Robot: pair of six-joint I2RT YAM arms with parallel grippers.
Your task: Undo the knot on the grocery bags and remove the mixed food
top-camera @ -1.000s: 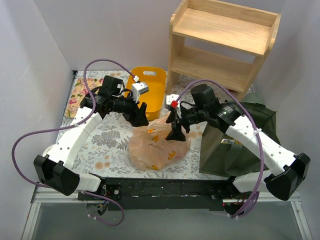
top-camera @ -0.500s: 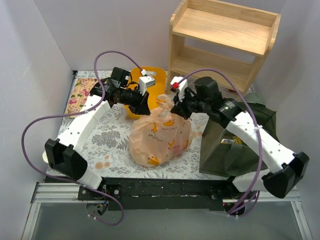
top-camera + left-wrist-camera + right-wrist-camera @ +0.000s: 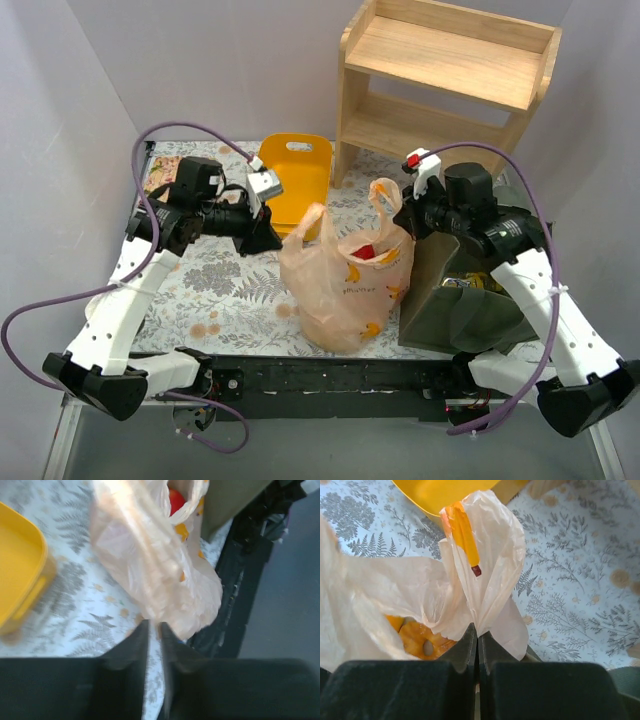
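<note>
right gripper point(image 3: 478, 632) clamped on bag point(image 3: 345, 295) handle point(image 3: 487, 550). left gripper point(image 3: 154, 626) nearly closed, empty at bag's other side. bag upright on table point(image 3: 230, 290), mouth open, red food point(image 3: 366, 252) inside.

1. Plain pale walls point(image 3: 230, 60) close the scene at 9, 12 and 3 o'clock.
2. A light wooden shelf point(image 3: 450, 80) with two tiers stands at 1 o'clock, against the back wall.
3. The table point(image 3: 230, 290) is covered in a grey fern print; a black rail point(image 3: 330, 375) edges it at 6 o'clock.
4. The light is soft and even.
</note>
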